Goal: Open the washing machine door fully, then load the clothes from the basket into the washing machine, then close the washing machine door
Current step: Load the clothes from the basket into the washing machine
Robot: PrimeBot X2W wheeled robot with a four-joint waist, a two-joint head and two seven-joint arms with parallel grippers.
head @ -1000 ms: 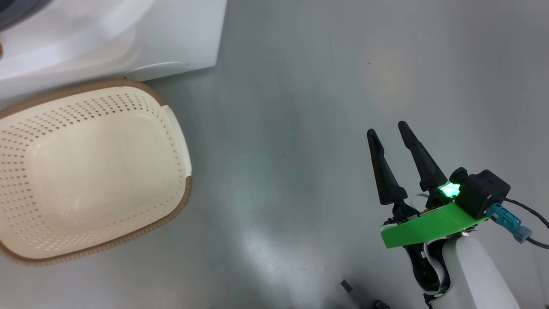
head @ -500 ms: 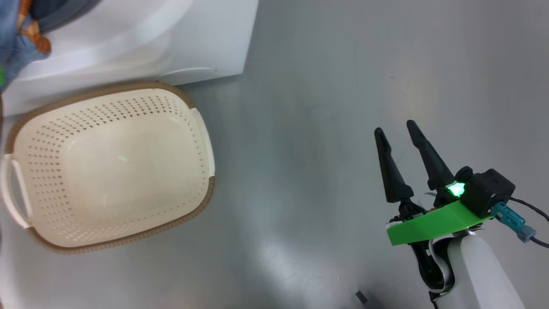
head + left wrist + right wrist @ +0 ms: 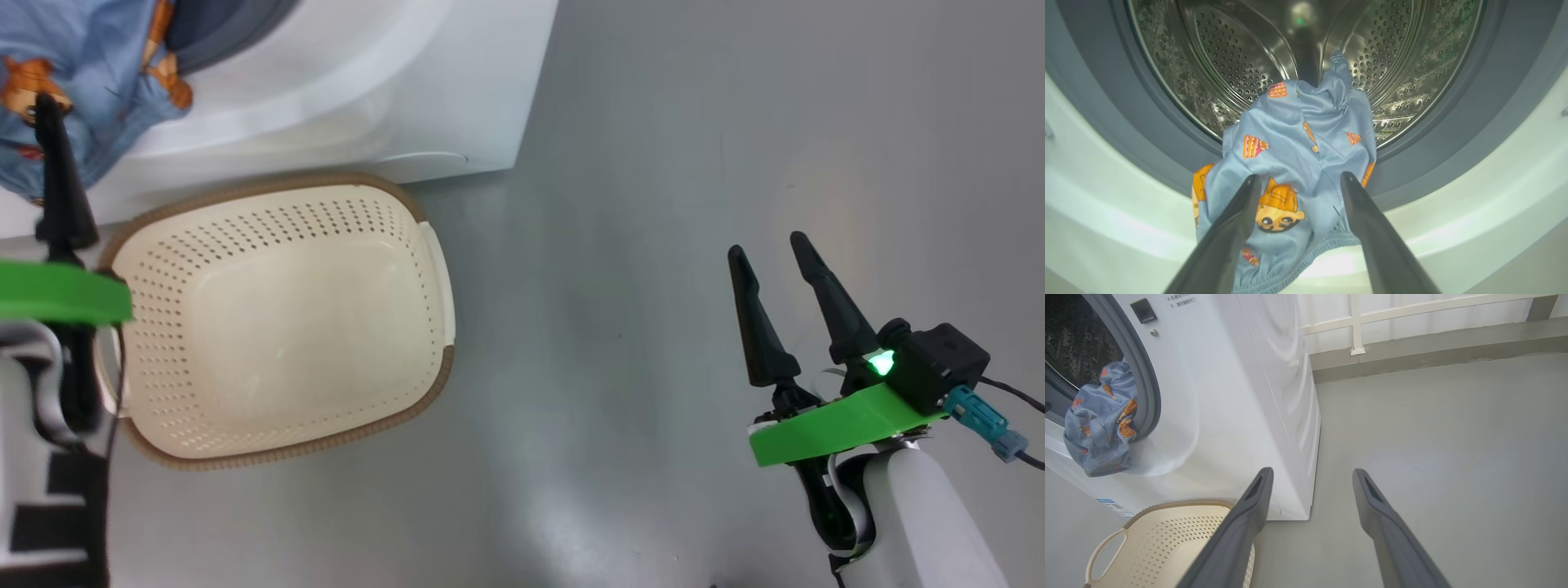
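**At the drum's mouth: clothes draped over the lip, both pairs of fingers wide**

Your left fingers (image 3: 1237,220) stand wide apart and grip nothing. In the left wrist view they point into the washing machine (image 3: 1453,228), and the clothes (image 3: 1298,139) show between and behind the two tips. You cannot tell from that view whether either tip touches the fabric.

The clothes are light-blue fabric printed with orange bears and cake slices, and they lie half in and half out. The upper part rests inside the perforated steel drum (image 3: 1229,53). The lower part, with its gathered hem, hangs over the grey gasket (image 3: 1094,102) and down the white front.

Your right fingers (image 3: 755,327) are wide too and hold nothing. In the head view they hang over the grey floor (image 3: 653,163), well apart from the machine and off to the right of the basket (image 3: 269,220).

That basket sits upright on the floor just beside the foot of the machine's front, with its perforated walls and smooth bottom in plain sight. From the right wrist view you see the same basket (image 3: 1167,547) past the fingers, one looped handle at its left end. A small blue label (image 3: 1112,506) sits on the machine's front just above the brown rim. A white railing (image 3: 1355,322) runs along the far wall behind the machine.
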